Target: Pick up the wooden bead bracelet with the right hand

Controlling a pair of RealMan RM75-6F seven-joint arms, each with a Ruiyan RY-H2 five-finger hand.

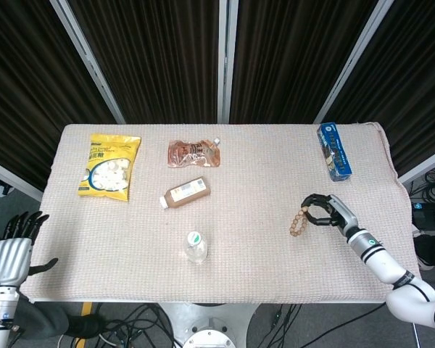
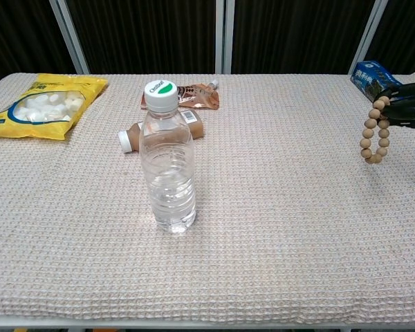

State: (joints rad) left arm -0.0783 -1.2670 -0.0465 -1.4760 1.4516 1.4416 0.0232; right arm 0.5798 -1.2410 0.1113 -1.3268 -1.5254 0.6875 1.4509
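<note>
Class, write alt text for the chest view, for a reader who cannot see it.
At the right edge, the robot's right hand holds a wooden bead bracelet dangling above the beige woven tablecloth. A clear plastic water bottle with a green-and-white cap stands upright left of centre.

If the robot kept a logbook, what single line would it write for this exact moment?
right hand: holds wooden bead bracelet | bracelet: hanging off the beige woven tablecloth | left hand: open, beside table | pickup: looks done

We see a lab-style test setup: a cloth-covered table point(image 1: 275, 261) framed by dark curtains point(image 1: 159, 51) and metal posts point(image 1: 222, 58) along the top, cables point(image 1: 141, 319) at bottom centre.
</note>
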